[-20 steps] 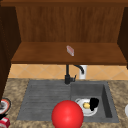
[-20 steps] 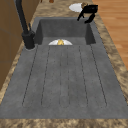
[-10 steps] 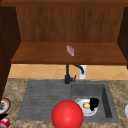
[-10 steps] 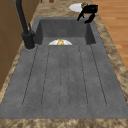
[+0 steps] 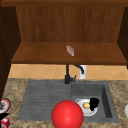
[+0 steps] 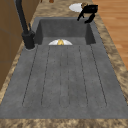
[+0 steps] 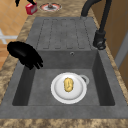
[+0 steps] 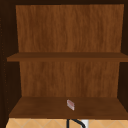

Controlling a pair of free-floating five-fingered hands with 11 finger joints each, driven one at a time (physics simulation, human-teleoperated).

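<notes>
Right hand [image 5: 94,103] hangs over the sink [image 5: 106,97] near edge, fingers relaxed and pointing down, grasping nothing; plate [image 7: 76,93] with yellow item [image 7: 68,84] lies on basin floor, below it.

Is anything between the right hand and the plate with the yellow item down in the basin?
Nothing visible. The right hand hangs over the sink basin's front edge, fingers pointing down; the white plate with the yellow food lies below it on the basin floor, open space between.

Right hand [image 7: 23,53]: plain matte black, human-like shape, smooth rounded back, tapered fingers [image 7: 37,63]; left hand [image 5: 3,116]: same black finish
</notes>
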